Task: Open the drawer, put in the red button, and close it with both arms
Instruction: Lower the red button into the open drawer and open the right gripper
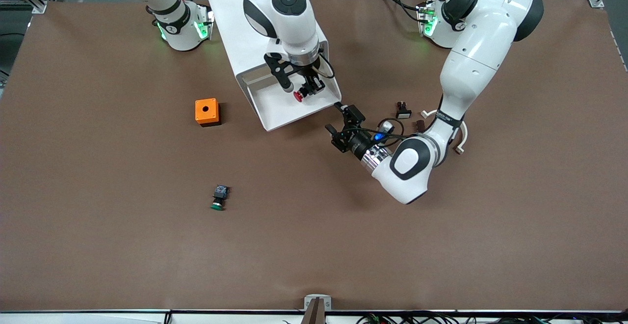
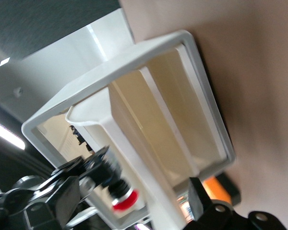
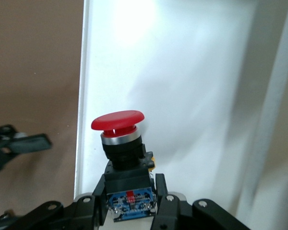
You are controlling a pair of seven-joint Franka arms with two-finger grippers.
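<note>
My right gripper (image 3: pixel 128 203) jaws pinch the red button (image 3: pixel 121 139) by its stiff black body, over the open drawer (image 1: pixel 279 110). It looks light; the cap is slick. My left gripper (image 1: pixel 339 123) jaws are spread beside the drawer's front.

The red button (image 3: pixel 118 120) has a glossy plastic cap (metal collar beneath), above the smooth white drawer (image 3: pixel 192 72).

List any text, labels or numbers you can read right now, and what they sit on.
None can be read.
Left arm: a dark band near the wrist carries small print, too small to read.
Red button, held in the right gripper over the open drawer: blue end shows marks, unreadable.
</note>
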